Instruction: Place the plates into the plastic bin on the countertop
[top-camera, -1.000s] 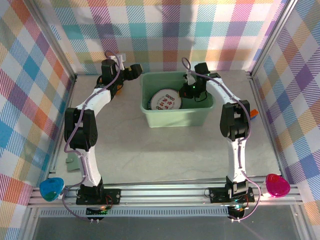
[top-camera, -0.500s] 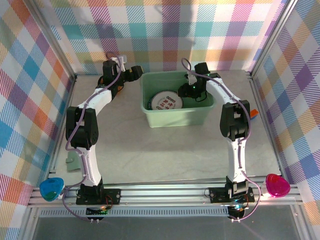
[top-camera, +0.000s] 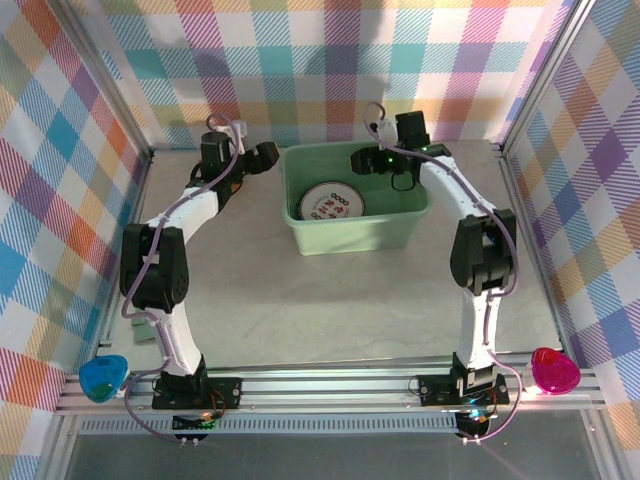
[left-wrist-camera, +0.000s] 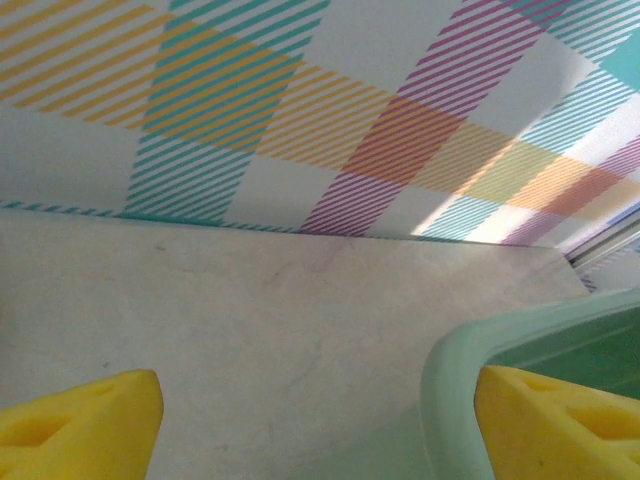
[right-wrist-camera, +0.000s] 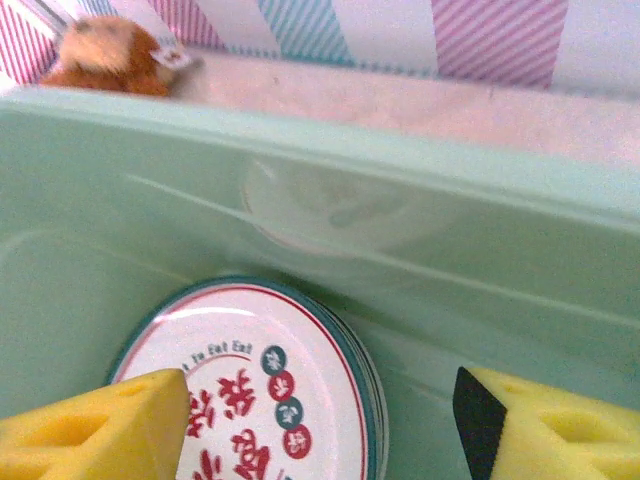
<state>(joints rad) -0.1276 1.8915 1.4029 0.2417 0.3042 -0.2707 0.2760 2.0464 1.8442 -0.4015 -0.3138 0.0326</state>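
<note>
white plates (right-wrist-camera: 262, 398) with teal-red rim, stacked in mint bin (top-camera: 355, 236).

left arm: is stretching forward from its base, elbow bent, forearm angling right | left gripper (top-camera: 265, 152): is pointing right, yellow pads (left-wrist-camera: 80, 425) standing wide apart, gripping nothing | right arm: is reaching forward, forearm bending left | right gripper (top-camera: 362, 160): is pointing left and downward, yellow pads (right-wrist-camera: 100, 420) standing wide apart, empty

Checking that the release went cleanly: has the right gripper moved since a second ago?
Yes. The right gripper has pulled back from beside the plates toward the far rim of the plastic bin, with its jaws open.
</note>
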